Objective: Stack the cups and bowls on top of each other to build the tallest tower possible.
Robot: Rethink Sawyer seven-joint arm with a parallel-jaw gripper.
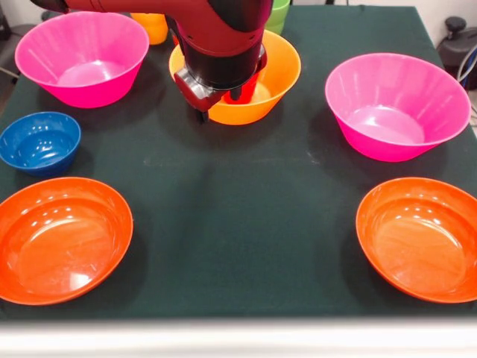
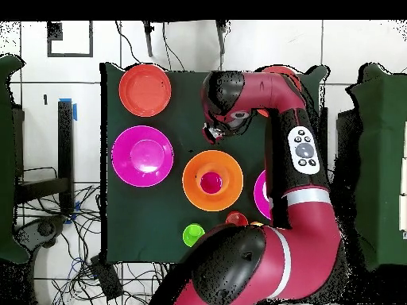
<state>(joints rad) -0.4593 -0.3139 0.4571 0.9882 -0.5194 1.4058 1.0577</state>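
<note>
Red cup sits in large orange bowl. Gripper state unclear. You fetch blue bowl next, centre it.

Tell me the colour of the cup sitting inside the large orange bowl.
The cup is red, clearest in the front view.

I log: pink bowls, orange bowl, red-orange bowls and blue bowl, all glossy smooth plastic with glare spots. Surface: dark matt cloth. Arm: smooth red and black casing, slight sheen.
</note>
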